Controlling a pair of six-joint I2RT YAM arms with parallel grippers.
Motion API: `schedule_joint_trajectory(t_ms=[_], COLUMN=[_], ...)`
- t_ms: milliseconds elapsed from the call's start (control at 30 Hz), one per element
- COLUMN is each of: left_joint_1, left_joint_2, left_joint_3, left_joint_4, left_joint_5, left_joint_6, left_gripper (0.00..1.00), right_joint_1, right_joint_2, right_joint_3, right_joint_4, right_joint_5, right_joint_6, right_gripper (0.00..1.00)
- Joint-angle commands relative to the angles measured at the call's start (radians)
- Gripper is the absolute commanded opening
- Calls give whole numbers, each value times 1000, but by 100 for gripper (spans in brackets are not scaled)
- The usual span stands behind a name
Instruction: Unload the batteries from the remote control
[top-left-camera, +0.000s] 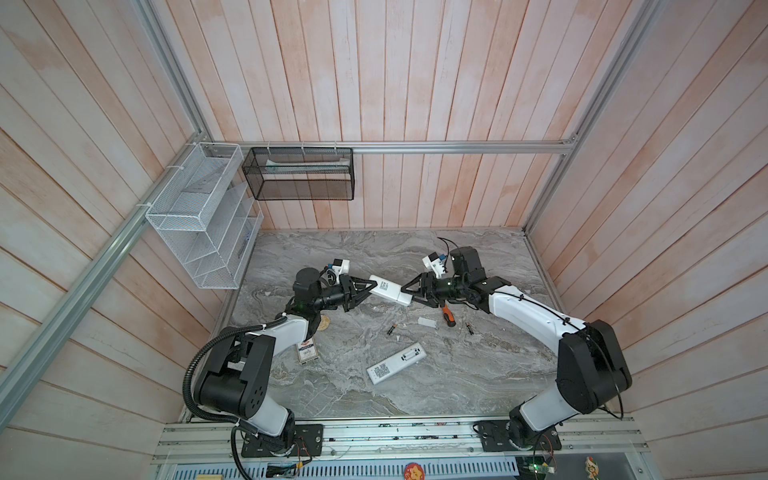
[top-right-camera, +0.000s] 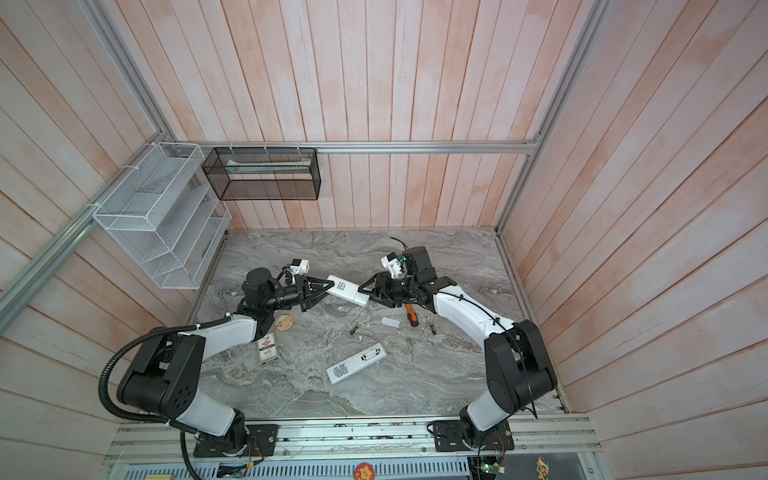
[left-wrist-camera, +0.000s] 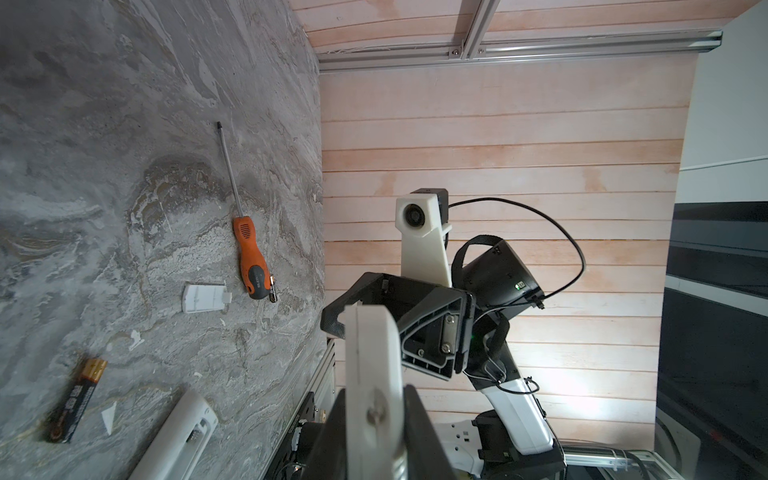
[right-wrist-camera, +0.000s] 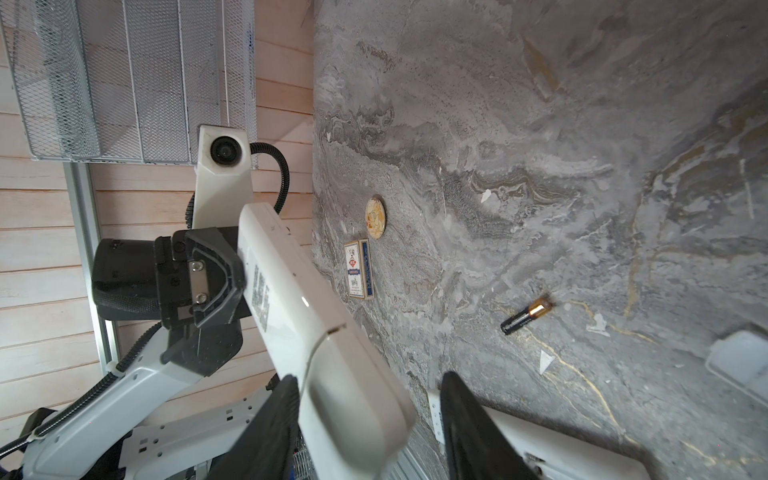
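Orange-handled screwdriver (top-left-camera: 448, 315) was lying on the grey marble tabletop (top-left-camera: 457, 374). Over on the left sat a card box (top-left-camera: 307, 352) with a round tan disc (top-left-camera: 323, 323) near it. White wire rack (top-left-camera: 199, 216) and black mesh basket (top-left-camera: 299, 174) hung up top.

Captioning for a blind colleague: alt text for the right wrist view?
A white remote, gripped by the left pincer, reaches between the open fingers of the right pincer; a battery and card box lie on the table.

We see free tabletop (top-left-camera: 490, 374) at lower right and along its upper edge. Centre is blocked: held remote (top-left-camera: 388, 290) hangs across mid-frame; below it screwdriver (top-left-camera: 449, 316), cover (top-left-camera: 427, 322), batteries (top-left-camera: 391, 329), second remote (top-left-camera: 397, 363), card box (top-left-camera: 308, 352) lower left.
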Motion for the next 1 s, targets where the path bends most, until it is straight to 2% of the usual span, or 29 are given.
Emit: schedule_joint_trajectory(t_ms=[0,167,467,667,900,967], left_joint_1=[-6,-5,-3,1,3,5], left_joint_2=[9,11,15,16,16,15], left_joint_3=[24,27,30,30,32,28], left_joint_4=[55,55,46,35,17,21], left_joint_5=[10,12,16,16,14,10], left_joint_6=[-4,-4,7,13,28,24], left_gripper=[21,21,21,21,21,21], right_joint_1=[8,8,-5,-17,-19,-24], right_joint_2=[18,18,-6,-31,-38,-41], right_joint_3=[17,15,-5,-32,-41,-43], right_joint_4=[18,15,4,26,32,30], right_joint_5=[-19,-18,-16,-18,-32,-35], right_joint_6=[4,1,-6,7,14,9], right_gripper=[50,37,31,21,21,25])
